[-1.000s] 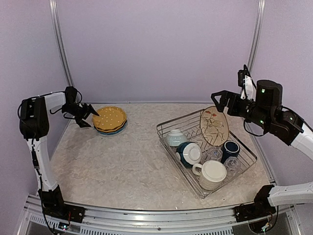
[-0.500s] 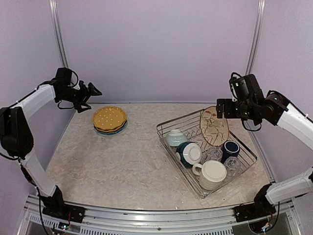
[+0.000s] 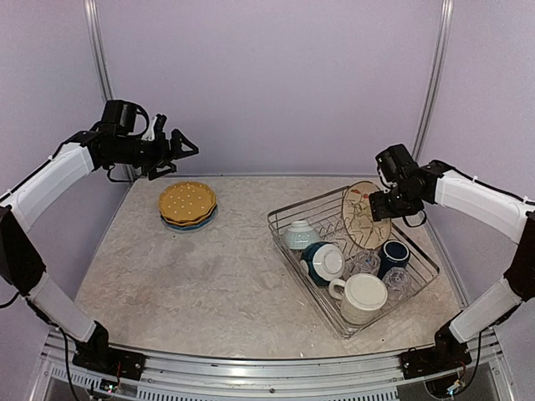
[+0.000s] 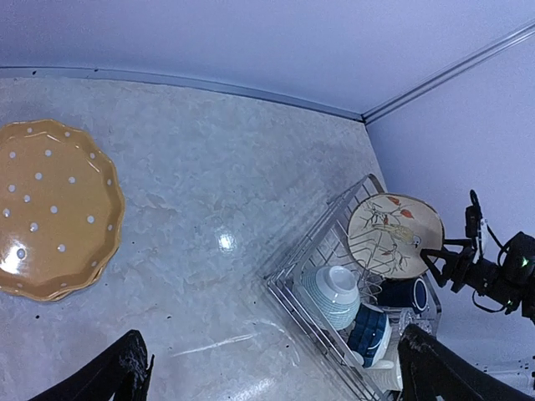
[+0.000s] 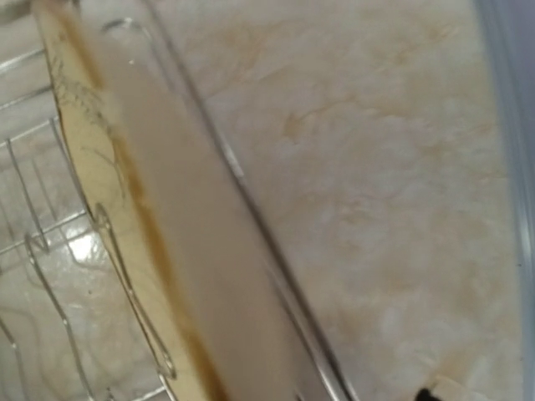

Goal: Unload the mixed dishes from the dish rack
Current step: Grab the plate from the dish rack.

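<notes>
Overhead, the left gripper [image 3: 173,150] hung high near the back wall, its jaws spread wide with nothing between them. Below it, the orange dotted plate [image 3: 187,200] topped a small stack on the table, a blue plate [image 3: 197,224] at the bottom. Well to the right sat the dish rack [image 3: 290,253], holding a pale bowl [image 3: 299,234], a dark-blue bowl [image 3: 323,262], a large cream mug [image 3: 361,296], clear glasses [image 3: 365,264] and a navy mug [image 3: 393,254]. The cream floral plate [image 3: 363,215] stood upright at the rack's far side. The right gripper [image 3: 377,205] was at that plate's right rim; its jaws were closing but did not yet grip it.
</notes>
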Robot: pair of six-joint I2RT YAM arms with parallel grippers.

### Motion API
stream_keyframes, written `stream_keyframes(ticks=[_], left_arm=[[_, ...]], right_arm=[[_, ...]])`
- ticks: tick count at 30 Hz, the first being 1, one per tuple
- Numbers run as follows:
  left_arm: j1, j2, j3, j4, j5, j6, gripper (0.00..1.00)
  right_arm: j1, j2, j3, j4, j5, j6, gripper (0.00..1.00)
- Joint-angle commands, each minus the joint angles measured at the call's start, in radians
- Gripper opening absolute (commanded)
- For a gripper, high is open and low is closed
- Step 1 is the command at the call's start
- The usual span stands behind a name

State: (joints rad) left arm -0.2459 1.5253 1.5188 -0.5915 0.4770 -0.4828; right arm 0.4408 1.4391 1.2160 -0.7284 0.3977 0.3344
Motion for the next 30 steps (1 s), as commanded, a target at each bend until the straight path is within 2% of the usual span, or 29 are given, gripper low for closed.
stream_keyframes(ticks=[1,9,15,21,24,30], left_arm=[[-0.033,0.002,-0.006,-0.011,0.0,0.035,0.99],[-0.057,0.007,-0.005,-0.014,-0.001,0.03,0.99],[-0.068,0.012,-0.006,-0.02,-0.017,0.037,0.99],[-0.078,0.02,-0.004,-0.023,-0.013,0.036,0.99],[-0.082,0.028,0.001,-0.028,-0.028,0.039,0.99],[-0.086,0.046,0.002,-0.028,-0.009,0.035,0.99]], right_arm=[[-0.008,0.065,0.007,0.049,-0.017,-0.039,0.68],[-0.008,0.116,0.005,0.091,-0.01,-0.063,0.38],[-0.008,0.116,-0.012,0.115,-0.01,-0.079,0.24],[-0.008,0.124,0.032,0.088,-0.004,-0.101,0.05],[-0.007,0.111,0.065,0.066,-0.003,-0.098,0.0],[0.0,0.047,0.103,0.023,-0.003,-0.096,0.0]])
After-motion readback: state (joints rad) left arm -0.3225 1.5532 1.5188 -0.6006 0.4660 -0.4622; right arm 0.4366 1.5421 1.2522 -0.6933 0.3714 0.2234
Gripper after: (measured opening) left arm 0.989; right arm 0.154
